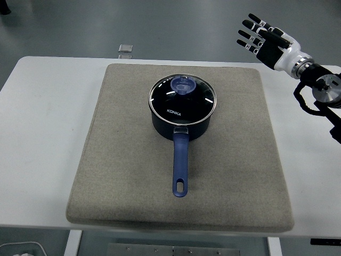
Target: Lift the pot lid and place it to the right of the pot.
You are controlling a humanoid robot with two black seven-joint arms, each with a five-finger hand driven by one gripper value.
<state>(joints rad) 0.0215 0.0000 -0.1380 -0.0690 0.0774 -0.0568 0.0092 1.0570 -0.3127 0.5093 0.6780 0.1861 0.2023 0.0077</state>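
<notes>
A dark blue saucepan (181, 125) stands in the middle of the grey mat (122, 176), its long blue handle (180, 165) pointing toward the near edge. A glass lid (183, 98) with a steel rim and a blue knob (182, 85) lies closed on the pot. My right hand (262, 38) hovers high at the far right, beyond the mat's back right corner, well apart from the pot. Its fingers are spread and hold nothing. The left arm is out of the picture.
The mat lies on a white table (37, 133). A small clear square object (125, 49) sits on the floor past the table's far edge. Bare mat shows to the right of the pot (245, 128).
</notes>
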